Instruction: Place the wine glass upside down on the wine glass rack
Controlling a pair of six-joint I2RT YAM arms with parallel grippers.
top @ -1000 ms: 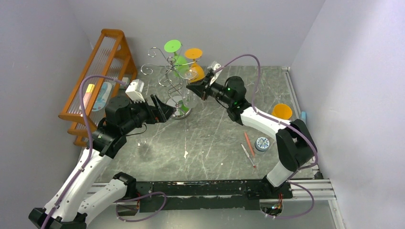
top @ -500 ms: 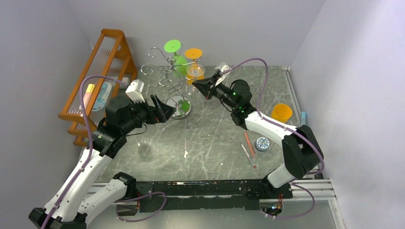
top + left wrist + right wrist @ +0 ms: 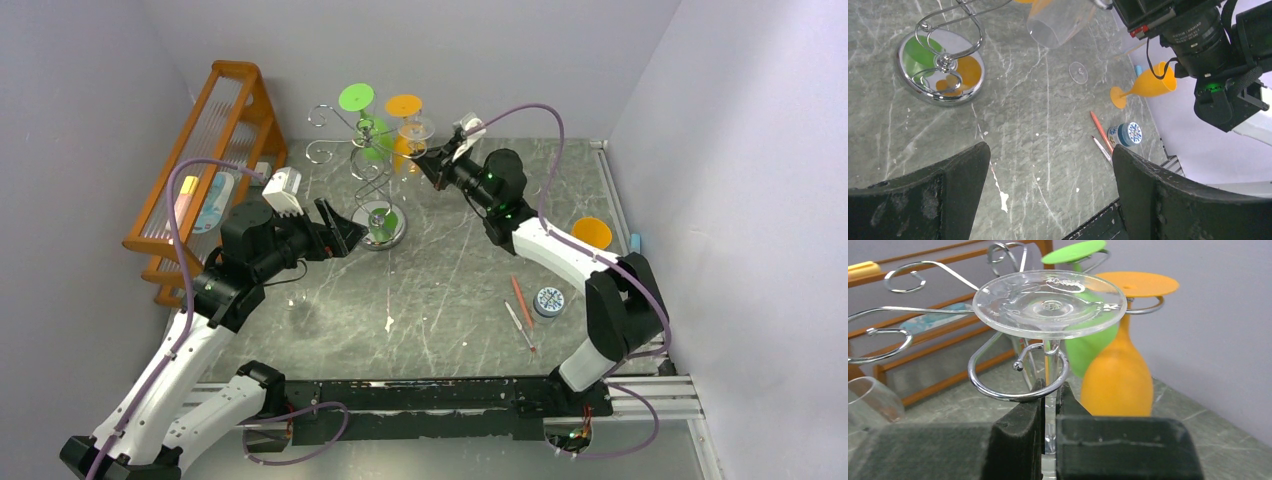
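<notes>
One curled hook of the tall silver wire rack [image 3: 993, 392] is ringing the stem of the clear inverted wine glass [image 3: 1050, 305] so its foot can catch; the right gripper [image 3: 1050, 407] is pinching that stem, the left gripper [image 3: 1050, 175] hovering wide open, empty.

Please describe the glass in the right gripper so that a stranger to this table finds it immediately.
Find the tall silver wire rack at the back of the table. Three upside-down glasses are at its top, and the one pinched by its stem in the right gripper is the wine glass. It alone is clear, beside a green glass and an orange glass.
</notes>
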